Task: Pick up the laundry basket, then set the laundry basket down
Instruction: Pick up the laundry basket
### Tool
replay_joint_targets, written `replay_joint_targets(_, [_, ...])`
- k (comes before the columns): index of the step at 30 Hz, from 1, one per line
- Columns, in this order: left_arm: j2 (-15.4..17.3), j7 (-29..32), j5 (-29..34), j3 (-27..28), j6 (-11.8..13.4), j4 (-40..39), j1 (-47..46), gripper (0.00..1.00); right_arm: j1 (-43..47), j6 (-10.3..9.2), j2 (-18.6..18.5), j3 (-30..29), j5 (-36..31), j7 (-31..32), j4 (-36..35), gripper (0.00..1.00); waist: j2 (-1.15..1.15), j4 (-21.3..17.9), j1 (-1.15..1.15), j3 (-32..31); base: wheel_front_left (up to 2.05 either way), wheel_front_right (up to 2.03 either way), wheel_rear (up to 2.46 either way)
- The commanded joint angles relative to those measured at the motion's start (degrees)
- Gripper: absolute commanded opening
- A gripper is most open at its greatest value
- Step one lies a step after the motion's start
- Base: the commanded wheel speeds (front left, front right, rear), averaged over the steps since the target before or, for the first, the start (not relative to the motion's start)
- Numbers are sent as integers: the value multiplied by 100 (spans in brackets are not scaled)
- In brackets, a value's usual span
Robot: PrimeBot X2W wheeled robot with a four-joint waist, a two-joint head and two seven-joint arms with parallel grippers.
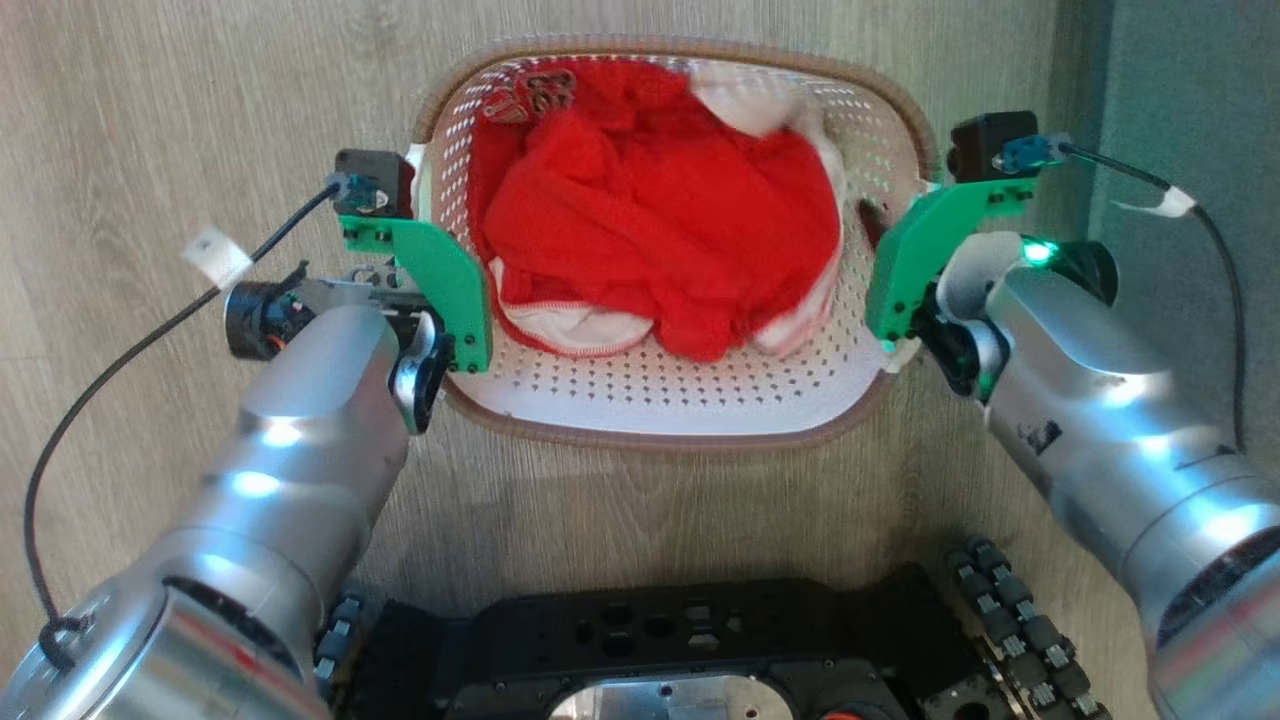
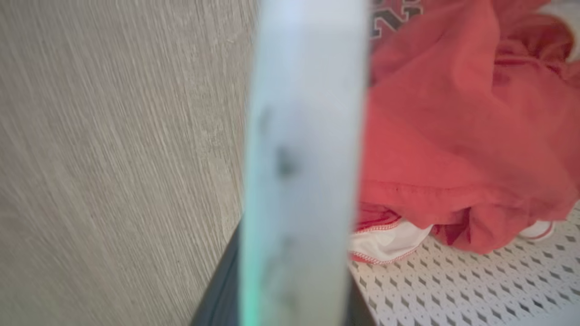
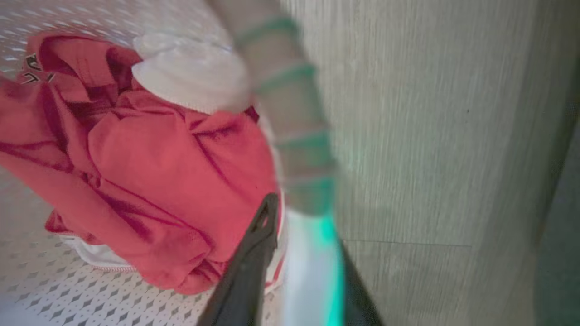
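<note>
At the left, the left gripper (image 1: 420, 250) has its dark fingers (image 2: 217, 290) pressed to either side of the white side handle (image 2: 299, 136), holding it. The laundry basket (image 1: 660, 395) sits between the two arms, just ahead of the robot's black base (image 1: 660, 630), over the pale wood floor (image 1: 150, 120). I can't tell whether it touches the floor. A crumpled red garment (image 1: 660, 210) and some white cloth (image 1: 750, 100) lie inside. At the right, the right gripper (image 1: 915, 250) is still closing on the other handle (image 3: 312, 267).
</note>
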Motion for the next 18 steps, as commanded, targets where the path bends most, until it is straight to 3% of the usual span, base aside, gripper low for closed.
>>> replay_joint_targets(1, [109,10,-61,-38,14,-37,69,0,252,41,13,125,66,-50,-21,0,0,12,0,4,0,0,0])
replay_joint_targets(18, [109,301,-579,-584,-104,-132,98,0,112,41,-270,739,264,-19,-75,0,0,89,0,-182,0,0,0])
